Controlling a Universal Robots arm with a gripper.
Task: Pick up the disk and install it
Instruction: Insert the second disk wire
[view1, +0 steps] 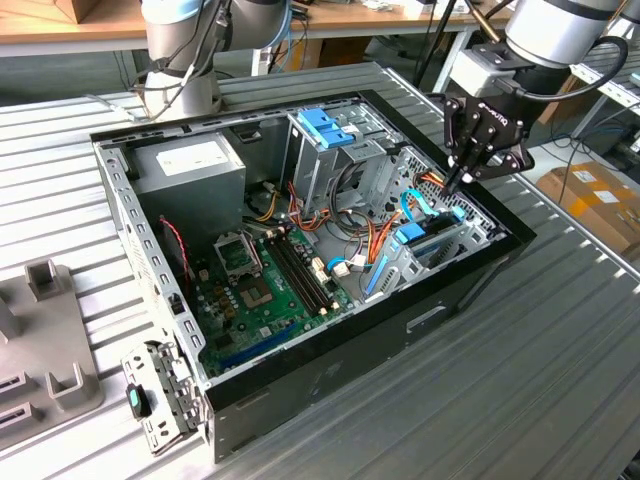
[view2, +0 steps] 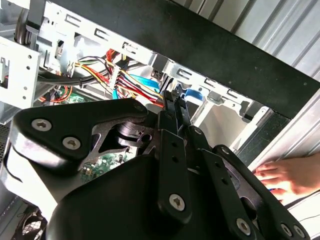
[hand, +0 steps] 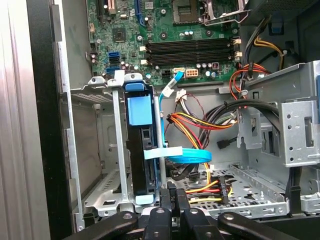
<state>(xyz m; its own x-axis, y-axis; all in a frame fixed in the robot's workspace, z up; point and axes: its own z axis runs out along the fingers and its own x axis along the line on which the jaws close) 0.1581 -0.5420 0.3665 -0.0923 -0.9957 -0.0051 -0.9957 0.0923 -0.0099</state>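
Black end effector (view1: 458, 183) fingers together, above blue-framed disk (hand: 140, 150), slotted upright

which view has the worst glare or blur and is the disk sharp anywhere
In the first wrist view the disk, upright in its bay, is sharp and evenly lit. In the second wrist view the gripper looms dark and soft up close, daylight washes out the table, and a hand is overexposed. The exterior view is evenly lit, with soft shadow inside the case.
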